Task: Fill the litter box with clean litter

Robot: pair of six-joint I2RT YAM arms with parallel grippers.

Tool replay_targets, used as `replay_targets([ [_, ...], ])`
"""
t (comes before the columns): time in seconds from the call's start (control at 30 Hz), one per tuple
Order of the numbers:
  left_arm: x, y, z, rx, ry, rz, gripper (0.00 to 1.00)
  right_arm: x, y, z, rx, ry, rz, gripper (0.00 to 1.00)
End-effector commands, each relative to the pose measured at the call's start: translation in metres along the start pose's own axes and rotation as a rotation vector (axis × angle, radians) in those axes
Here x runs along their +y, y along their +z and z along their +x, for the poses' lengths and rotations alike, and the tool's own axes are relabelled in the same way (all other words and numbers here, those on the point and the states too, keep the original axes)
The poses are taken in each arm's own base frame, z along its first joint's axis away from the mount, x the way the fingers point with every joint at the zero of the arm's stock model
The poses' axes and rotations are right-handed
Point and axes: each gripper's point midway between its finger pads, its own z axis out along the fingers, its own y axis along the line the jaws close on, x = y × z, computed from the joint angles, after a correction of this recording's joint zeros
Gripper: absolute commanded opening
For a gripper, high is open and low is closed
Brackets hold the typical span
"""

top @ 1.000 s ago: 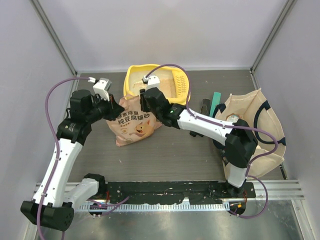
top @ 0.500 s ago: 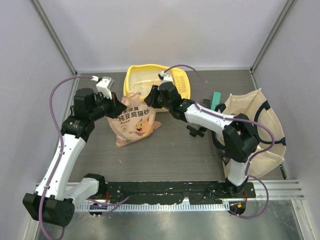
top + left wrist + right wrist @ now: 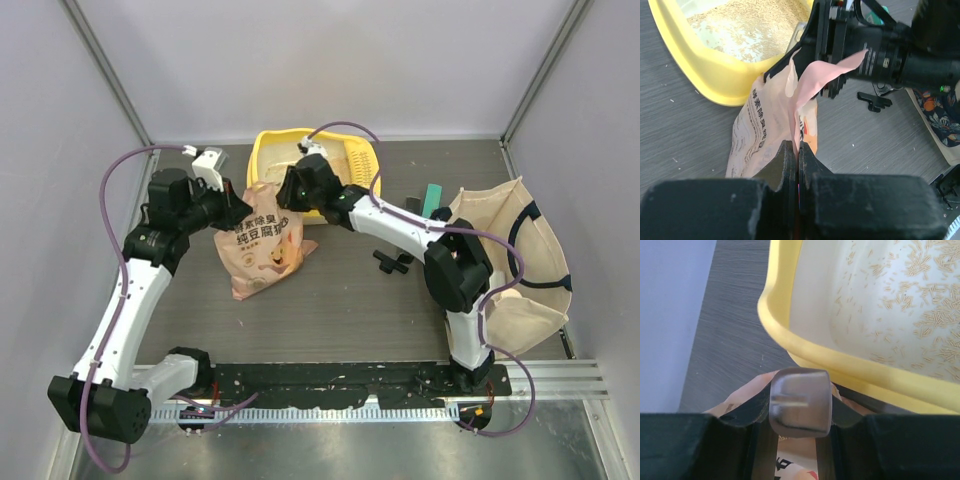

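The yellow litter box [image 3: 262, 160] stands at the back of the table with pale litter [image 3: 750, 25] spread on its floor and a yellow slotted panel [image 3: 363, 165] at its right end. The peach litter bag [image 3: 262, 245] leans in front of it. My left gripper [image 3: 798, 150] is shut on the bag's pink top edge [image 3: 812, 80] and holds it up. My right gripper [image 3: 800, 412] is at the bag's mouth, just short of the box's yellow rim [image 3: 805, 355]. It is shut on a silver metal piece [image 3: 800, 402].
A cream canvas tote [image 3: 520, 260] with dark handles lies at the right. Between it and the box lie a teal strip [image 3: 432, 205], a dark flat piece [image 3: 410, 212] and a small black clamp [image 3: 392, 260]. Grey walls close in on three sides.
The right gripper shifted a little right at the bag's mouth, then came back left. The left gripper kept hold of the bag's edge.
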Motion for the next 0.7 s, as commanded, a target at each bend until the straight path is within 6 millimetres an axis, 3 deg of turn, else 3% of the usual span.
replay_targets([
  [0.0, -0.03, -0.022, -0.08, -0.256, 0.097, 0.082, 0.0, -0.005, -0.005, 0.041, 0.052, -0.141, 0.194, 0.01],
  [0.13, -0.028, -0.023, -0.081, -0.254, 0.114, 0.068, 0.0, -0.017, -0.009, 0.046, 0.06, -0.182, 0.222, 0.01],
  [0.33, -0.029, -0.027, -0.086, -0.27, 0.156, 0.067, 0.0, -0.003, -0.034, -0.015, -0.102, -0.27, 0.169, 0.01],
  [0.37, -0.029, -0.027, -0.086, -0.271, 0.16, 0.068, 0.0, -0.003, -0.034, -0.018, -0.117, -0.297, 0.165, 0.01],
  [0.47, -0.03, -0.028, -0.089, -0.282, 0.163, 0.071, 0.0, -0.013, -0.027, -0.001, -0.139, -0.355, 0.186, 0.01],
  [0.53, -0.031, -0.028, -0.089, -0.285, 0.157, 0.074, 0.0, -0.037, -0.013, 0.033, -0.095, -0.347, 0.221, 0.01],
  [0.67, -0.033, -0.025, -0.086, -0.271, 0.139, 0.095, 0.0, -0.06, 0.004, 0.09, 0.023, -0.182, 0.223, 0.01],
])
